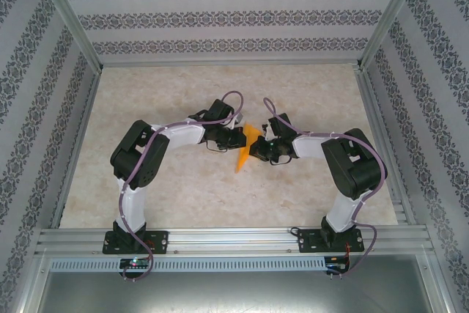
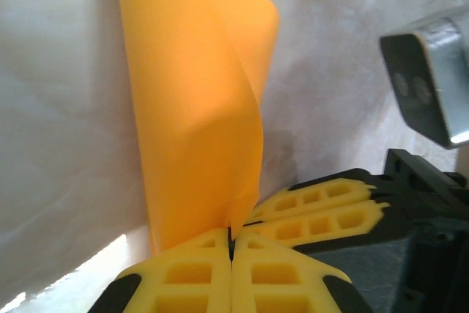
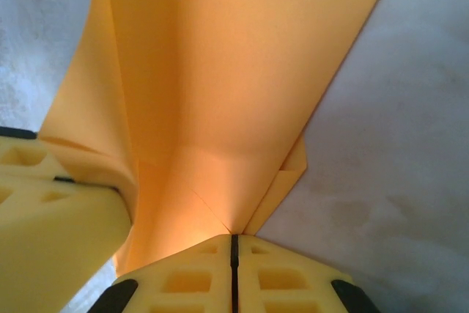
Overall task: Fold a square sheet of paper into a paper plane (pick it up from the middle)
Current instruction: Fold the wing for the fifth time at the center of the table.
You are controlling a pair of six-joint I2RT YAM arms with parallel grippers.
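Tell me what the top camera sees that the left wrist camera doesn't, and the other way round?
From the top camera: the left arm and the right arm whole, bending toward each other, plus the pale table and the patterned walls. From the left wrist camera: a close look at the left gripper, its yellow fingers pinched shut on the edge of the orange paper, and the sheet curling upward. Shared: the orange paper, gripped by the left gripper and the right gripper side by side.

Table point(image 1: 220, 196) viewed from above, behind arm bases point(image 1: 135, 240); paper point(image 1: 247, 144) shared, seen close-up by both wrist cameras
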